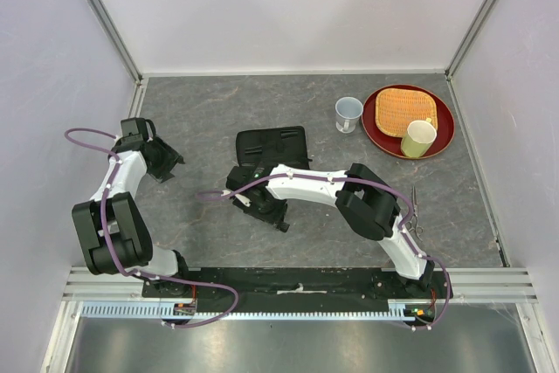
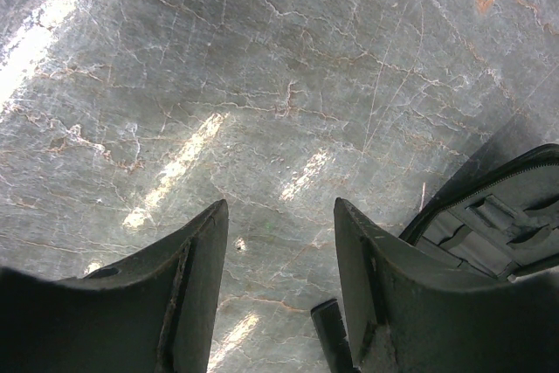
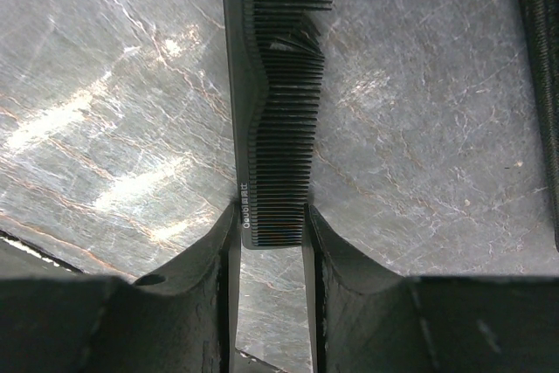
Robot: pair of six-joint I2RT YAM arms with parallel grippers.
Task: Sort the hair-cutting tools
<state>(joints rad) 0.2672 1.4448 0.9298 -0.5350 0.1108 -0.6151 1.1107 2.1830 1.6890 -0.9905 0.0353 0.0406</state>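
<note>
A black comb (image 3: 279,85) lies lengthwise ahead of my right gripper (image 3: 271,216), whose two fingertips press on either side of its near end, low over the grey table. In the top view that gripper (image 1: 247,191) sits just in front of the open black case (image 1: 272,148). Thin silver scissors (image 1: 416,207) lie at the right, beyond the right arm. My left gripper (image 2: 279,211) stands open over bare table at the left (image 1: 168,165), with nothing between its fingers. A slim black end (image 2: 327,338) shows beside its right finger; I cannot tell what it is.
The case's zipped edge (image 2: 498,216) shows at the right of the left wrist view. At the back right stands a red round tray (image 1: 441,133) holding a woven mat (image 1: 404,109) and a yellow cup (image 1: 418,138). A clear cup (image 1: 348,113) is beside it.
</note>
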